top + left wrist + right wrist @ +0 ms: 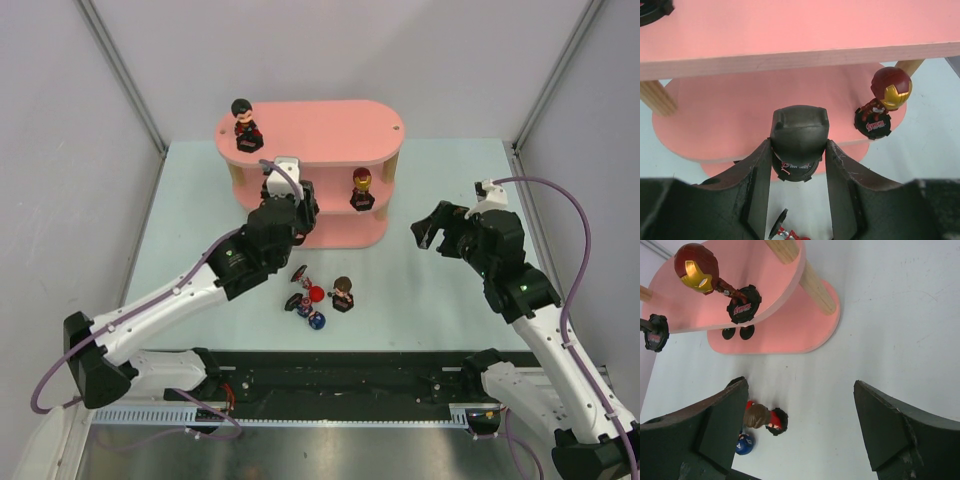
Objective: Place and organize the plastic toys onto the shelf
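clasping a black figurine [799, 127], left tool [798, 155] hovers at the middle shelf [790, 55] edge; right tool [801, 390] released.

Your left gripper [283, 192], clamped on the black-headed figurine [799, 131], sits at the front edge of the shelf's [330, 120] middle board, below the top board. To its right, bare pink runs up to the red-gold figurine [362, 187]. The wooden posts [393, 166] close the board's ends. Your right gripper [432, 232], jaws spread, has bare table [450, 180] around it, and the toy cluster [318, 297] lies to its left.
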{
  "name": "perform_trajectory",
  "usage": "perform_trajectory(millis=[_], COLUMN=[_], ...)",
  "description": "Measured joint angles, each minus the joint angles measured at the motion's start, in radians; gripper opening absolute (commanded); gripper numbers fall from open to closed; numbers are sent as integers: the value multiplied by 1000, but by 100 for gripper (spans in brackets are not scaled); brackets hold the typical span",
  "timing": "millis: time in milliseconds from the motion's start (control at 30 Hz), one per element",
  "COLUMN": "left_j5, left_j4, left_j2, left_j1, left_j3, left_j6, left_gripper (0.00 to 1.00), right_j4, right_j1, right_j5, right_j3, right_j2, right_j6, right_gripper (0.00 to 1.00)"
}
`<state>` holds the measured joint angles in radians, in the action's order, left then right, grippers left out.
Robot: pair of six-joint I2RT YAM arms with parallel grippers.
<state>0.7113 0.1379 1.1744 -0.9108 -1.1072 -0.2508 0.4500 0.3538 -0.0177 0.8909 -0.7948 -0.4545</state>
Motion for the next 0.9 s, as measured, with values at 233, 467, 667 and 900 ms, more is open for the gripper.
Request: perform_trajectory(millis=[233, 467, 667, 900], left_j5=[2, 2, 0, 0], left_j4=[-37, -51, -55, -68], left_j2=[85, 108, 108, 106], left_j1=[5, 6, 9, 17], left_j3=[-48, -49, -49, -49], left_j6=[24, 23, 13, 5], left_gripper=[28, 27, 27, 27], right_j4=[-1, -6, -11, -27], right_j1=[-8, -12, -18, -19], right_j5=[0, 0, 2, 30], right_j3=[0, 0, 0, 16], right_j2=[0, 0, 0, -39], right_j6=[7, 14, 22, 38], right_gripper=[91, 91, 92, 92])
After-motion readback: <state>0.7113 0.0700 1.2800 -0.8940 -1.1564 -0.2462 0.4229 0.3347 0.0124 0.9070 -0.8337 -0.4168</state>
